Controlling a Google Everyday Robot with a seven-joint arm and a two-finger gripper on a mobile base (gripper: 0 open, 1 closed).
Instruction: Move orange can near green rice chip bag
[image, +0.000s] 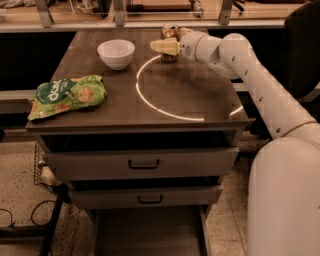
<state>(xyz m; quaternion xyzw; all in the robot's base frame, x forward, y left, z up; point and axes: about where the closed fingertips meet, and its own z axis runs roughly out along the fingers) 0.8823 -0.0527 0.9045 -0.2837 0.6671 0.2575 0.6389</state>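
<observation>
**Orange can (170, 33) at the far edge, gripper (163, 47) across it**

The can stands upright at the far edge of the worktop (195, 92), right of middle. The gripper reaches in from the right and crosses the can's front; whether it grips the can cannot be told. The bag (67, 96) lies flat by the near left corner, well apart. A bowl (116, 52) sits toward the far left corner.

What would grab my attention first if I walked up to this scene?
The big white arm stretched across the dark table, with its tool at the orange can by the far edge. Next come the green rice chip bag lying at the table's front left corner and a glowing white arc of light on the tabletop, right of the white bowl.
</observation>
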